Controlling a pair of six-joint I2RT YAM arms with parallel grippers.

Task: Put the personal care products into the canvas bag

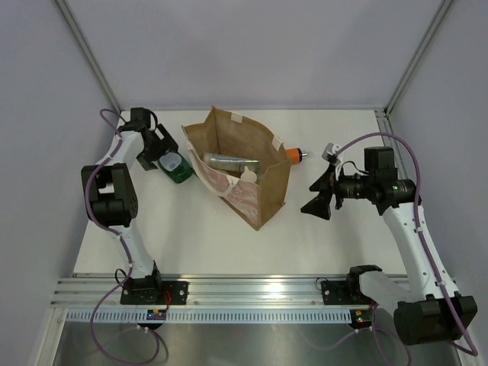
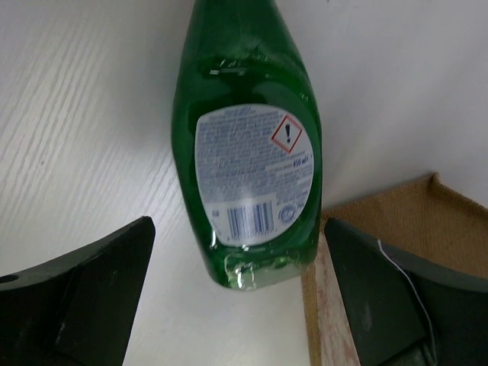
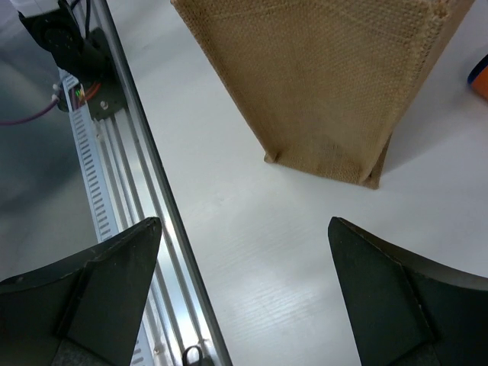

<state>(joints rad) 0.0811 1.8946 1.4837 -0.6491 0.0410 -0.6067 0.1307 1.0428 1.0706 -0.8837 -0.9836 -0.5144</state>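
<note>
Left wrist view: the left claw point(image 2: 238, 236) is spread wide and empty, framing the base of the green bottle point(image 2: 244, 152), which lies flat on the bench point(image 2: 69, 114) just beside the canvas bag point(image 2: 389, 213). The bottle looks like smooth, stiff plastic full of liquid, so probably slick and weighty, and best pinched across the labelled body. The right claw point(image 3: 244, 229), likewise spread and empty, faces the bag's side.

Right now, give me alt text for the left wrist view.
A green bottle lies on the white table, its white label with barcode and warning symbol facing the camera, its base between the open fingers of the left gripper. A corner of the canvas bag shows at lower right.
</note>
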